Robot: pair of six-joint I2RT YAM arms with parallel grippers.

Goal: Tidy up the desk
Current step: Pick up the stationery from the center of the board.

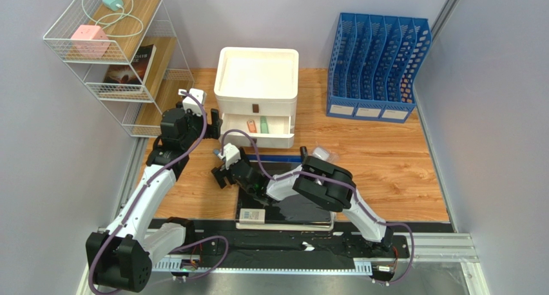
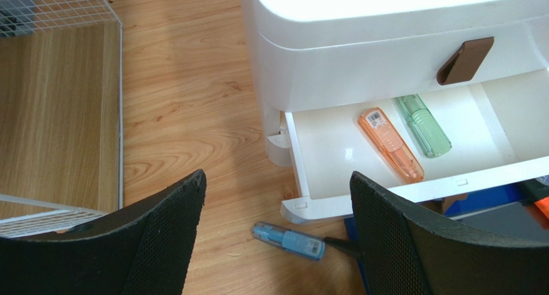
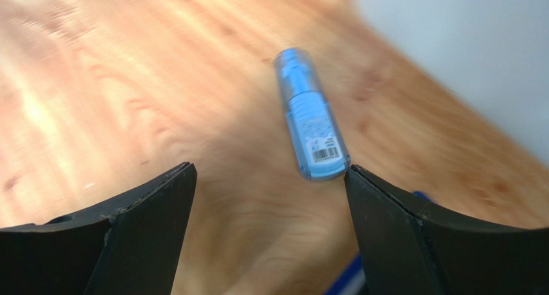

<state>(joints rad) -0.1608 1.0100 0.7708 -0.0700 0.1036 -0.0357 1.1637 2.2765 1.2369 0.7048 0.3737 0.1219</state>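
Pale lilac-grey walls [image 1: 270,11] close in on three sides under soft, even light. A white wire shelf unit [image 1: 166,57] stands against the left wall, and a blue file rack [image 1: 377,63] sits at the back right of the orange-brown wooden bench [image 1: 386,160]

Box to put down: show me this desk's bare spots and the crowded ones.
Bare: the desk in front of the blue file rack, right of the drawer unit. Narrower: the strip between drawer unit and wire shelf. Crowded: before the open drawer, with blue pen, right gripper, black pad.
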